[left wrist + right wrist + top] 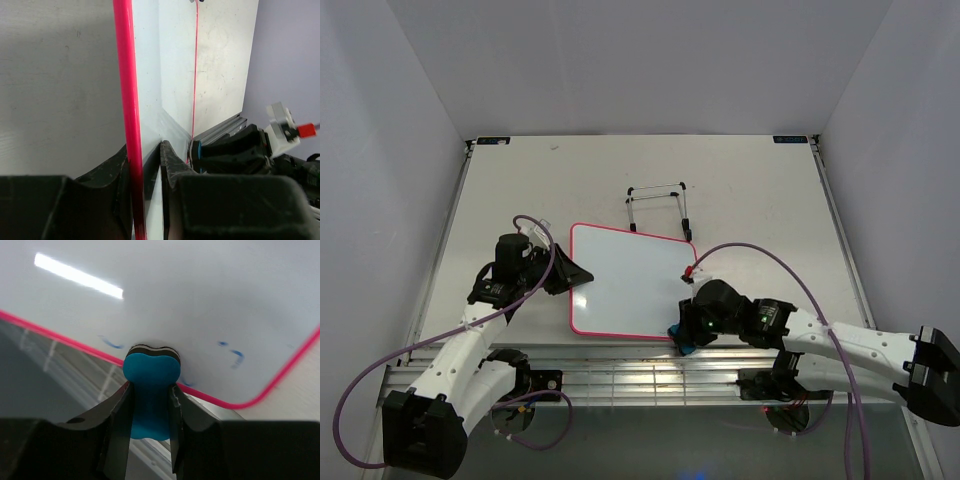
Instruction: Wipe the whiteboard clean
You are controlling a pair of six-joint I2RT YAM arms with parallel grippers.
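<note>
The whiteboard (625,280), white with a pink-red frame, is held tilted up off the table. My left gripper (575,272) is shut on its left edge; in the left wrist view the fingers clamp either side of the pink rim (125,75). My right gripper (685,337) is shut on a blue bone-shaped eraser (151,375). The eraser's felt end presses on the whiteboard (175,300) at its near right corner. Faint blue marks (235,355) remain beside the eraser, and a small one (112,343) on its other side.
A thin silver wire stand (660,208) sits just behind the board. A ribbed metal rail (620,375) runs along the table's near edge below the board. Purple cables (770,260) loop over both arms. White walls enclose the table on three sides.
</note>
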